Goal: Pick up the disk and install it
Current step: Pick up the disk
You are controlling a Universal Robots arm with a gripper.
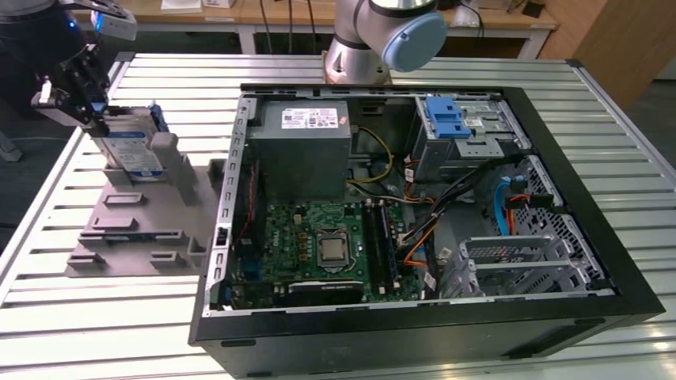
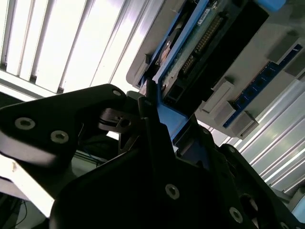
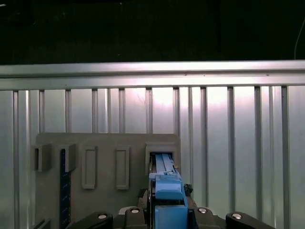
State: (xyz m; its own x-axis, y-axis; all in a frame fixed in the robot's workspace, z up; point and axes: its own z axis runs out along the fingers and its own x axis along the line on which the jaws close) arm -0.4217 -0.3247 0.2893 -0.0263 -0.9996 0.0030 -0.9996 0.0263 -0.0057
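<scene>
**Slatted surface, disk on edge in my claw**

Ribbed aluminium slats run under everything, bright and hard. Toward the exterior view's left sits a matt grey holder moulded with rectangular slots. The disk stands upright on edge in it, well apart from the open computer case. My claw is clamped on the disk's upper end, black fingers pinching the blue plastic bracket that frames the flat silver-grey body. In the first wrist view that bracket sits between my fingers, the holder's slot just beyond it.

As I judge it, the grip is the weak spot. The bracket is thin, smooth plastic, so the heavier metal body could tilt or slip within it. A pull off the slot's line could bind the disk and drag the holder across the slats.

The case looks crowded. Loose orange, yellow and black cables lie near the drive bay with its blue latch, and they could snag a corner. The sheet-metal edges could scrape the label.
</scene>
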